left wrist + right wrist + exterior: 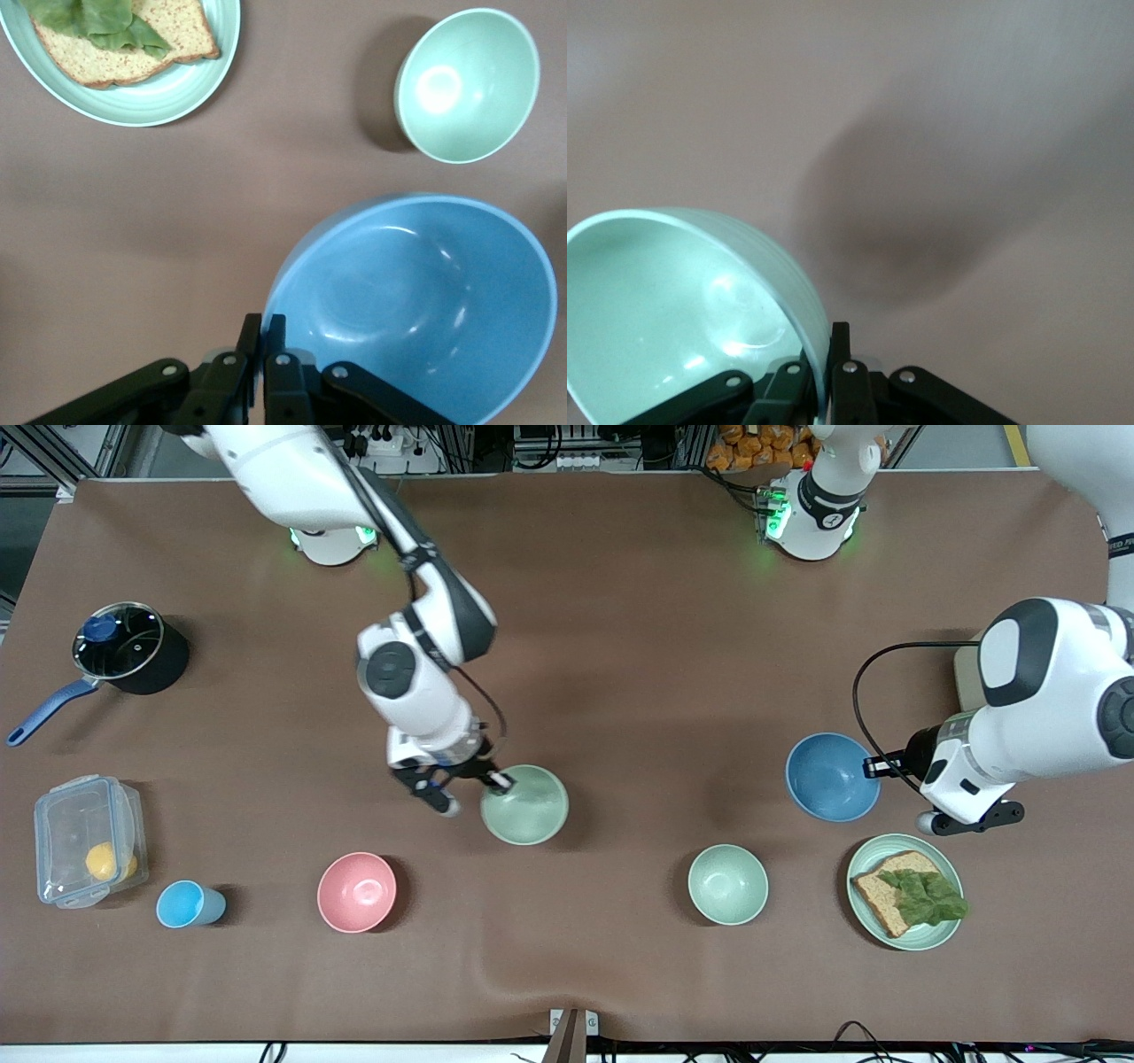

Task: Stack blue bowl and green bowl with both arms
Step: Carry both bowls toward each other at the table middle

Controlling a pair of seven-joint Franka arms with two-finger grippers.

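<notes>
My right gripper [500, 782] is shut on the rim of a pale green bowl [524, 804] near the table's middle. In the right wrist view the gripper [830, 341] pinches the bowl's wall [673, 301], and the bowl's shadow lies apart from it on the table. My left gripper [874, 764] is shut on the rim of the blue bowl [831, 777] toward the left arm's end. The left wrist view shows that gripper [264, 323] clamping the tilted blue bowl [416, 301]. A second, look-alike green bowl [728, 884] stands free, nearer the front camera; it also shows in the left wrist view [467, 84].
A pale green plate [943, 932] with bread and lettuce lies next to the blue bowl, nearer the camera; it also shows in the left wrist view [177, 88]. Toward the right arm's end are a pink bowl [356, 892], a light-blue cup [189, 904], a clear lidded box [89, 853] and a black pot [128, 646].
</notes>
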